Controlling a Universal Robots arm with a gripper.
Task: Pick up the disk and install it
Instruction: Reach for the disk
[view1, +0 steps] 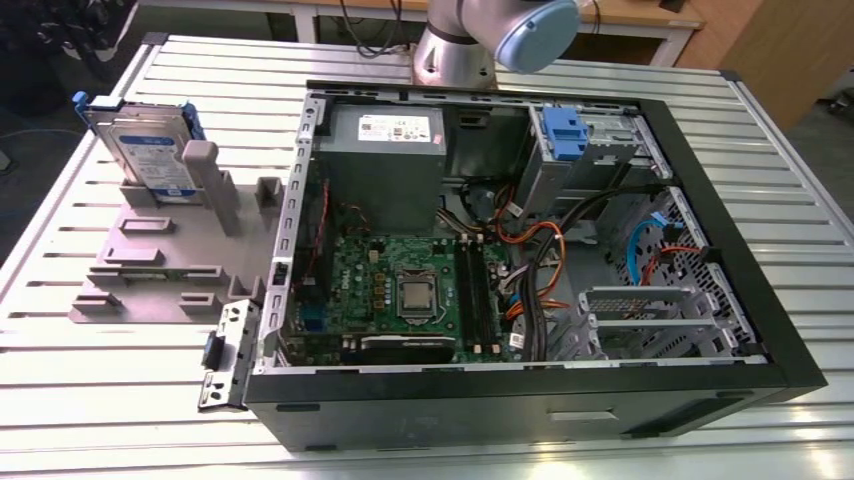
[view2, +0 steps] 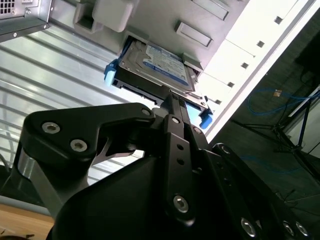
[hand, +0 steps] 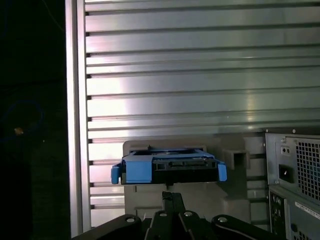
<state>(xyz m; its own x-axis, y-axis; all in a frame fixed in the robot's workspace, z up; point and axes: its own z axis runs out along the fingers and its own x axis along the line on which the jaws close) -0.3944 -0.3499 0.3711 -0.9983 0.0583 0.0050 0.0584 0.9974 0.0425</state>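
Disk (view1: 144, 150) stands on edge in the grey holder (view1: 147, 262) on the slatted table (view1: 94, 400). In the exterior view that's approx 10 o'clock from the open PC case (view1: 534, 405). Arm (view1: 487, 35) rises at 12 o'clock, behind the case. A blue latch (view1: 567, 135) sits inside the case at approx 1 o'clock. In both wrist views the gripper (hand: 170, 196) points at the disk's blue-framed edge w/ fingers pressed together, nothing btwn them, not gripping the disk.
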